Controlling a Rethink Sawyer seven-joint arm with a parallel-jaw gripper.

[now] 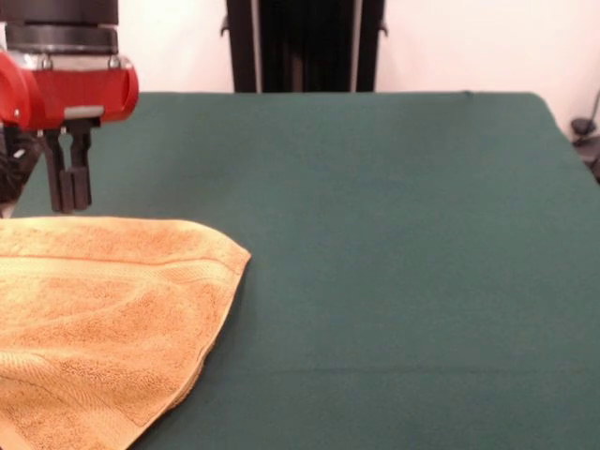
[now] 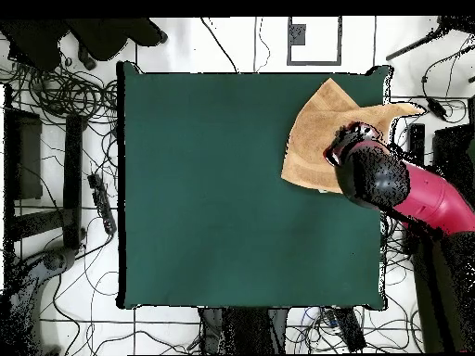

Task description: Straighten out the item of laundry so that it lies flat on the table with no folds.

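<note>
The golden-orange towel (image 1: 103, 319) lies at the table's (image 1: 394, 244) left front in the front view, with a folded layer and a woven band showing. In the overhead view the towel (image 2: 315, 139) sits at the table's (image 2: 213, 185) upper right corner, and one tip reaches past the right edge. My gripper (image 1: 71, 204) hangs just above the towel's far edge. Its fingers are pressed together with nothing between them. In the overhead view the red and black arm (image 2: 394, 185) hides the gripper and part of the towel.
The black pedestal (image 1: 305, 45) stands behind the table's far edge. Cables and dark stands (image 2: 70, 167) lie on the floor around the table. The table's left edge runs close beside the arm.
</note>
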